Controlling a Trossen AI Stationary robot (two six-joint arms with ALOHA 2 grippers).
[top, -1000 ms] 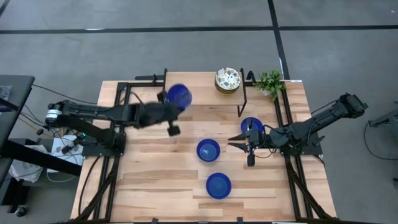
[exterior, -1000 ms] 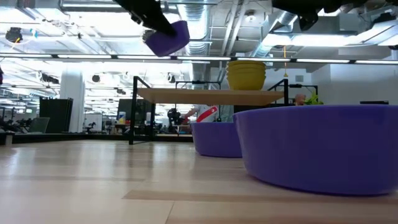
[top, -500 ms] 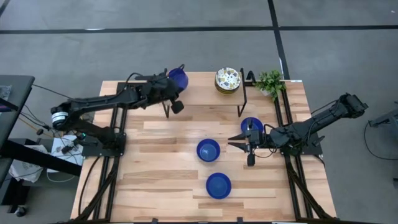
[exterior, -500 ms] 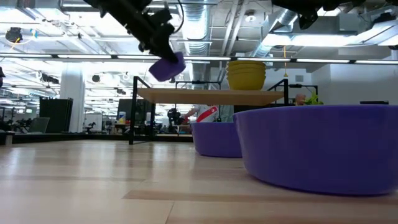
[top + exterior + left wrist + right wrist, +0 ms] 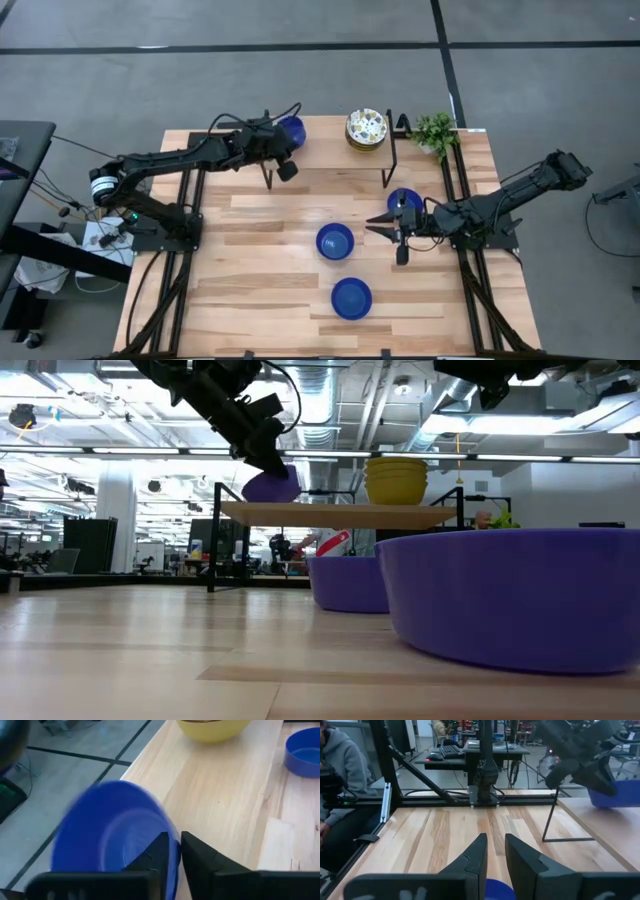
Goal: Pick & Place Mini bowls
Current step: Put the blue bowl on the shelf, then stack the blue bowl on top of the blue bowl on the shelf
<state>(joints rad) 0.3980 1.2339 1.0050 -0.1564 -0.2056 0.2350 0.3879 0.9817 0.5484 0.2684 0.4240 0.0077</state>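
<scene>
Placing step (high view): left claw point(image 5: 285, 140) was at the far left end of the raised shelf point(image 5: 330, 150), on a blue mini bowl point(image 5: 292, 127). I judged this the set-down.
High view, others: three blue bowls lay on the worktop point(image 5: 230, 290), one point(image 5: 405, 200) just beside the right claw point(image 5: 398, 238), which waited. The patterned stack point(image 5: 366, 128) stood farther right on the shelf.
Low view: the carried bowl point(image 5: 270, 487) sat at shelf-top point(image 5: 340, 513) level, seemingly touching; left claw point(image 5: 262, 445) above it.
Low view, hidden: a near bowl point(image 5: 510, 595) filled the right side and masked the worktop behind.
Left wrist view: left claw point(image 5: 175, 852) stood narrow astride the blurred bowl's point(image 5: 112, 827) rim; whether it gripped could not be told.
Next move, as a judgement: a clear release, then a straight lift so the rim was not dragged.
Right wrist view: right claw point(image 5: 492, 852) was narrow and empty; a blue sliver point(image 5: 497, 890) showed below, cut off. A seated person point(image 5: 340, 765) was beyond.
</scene>
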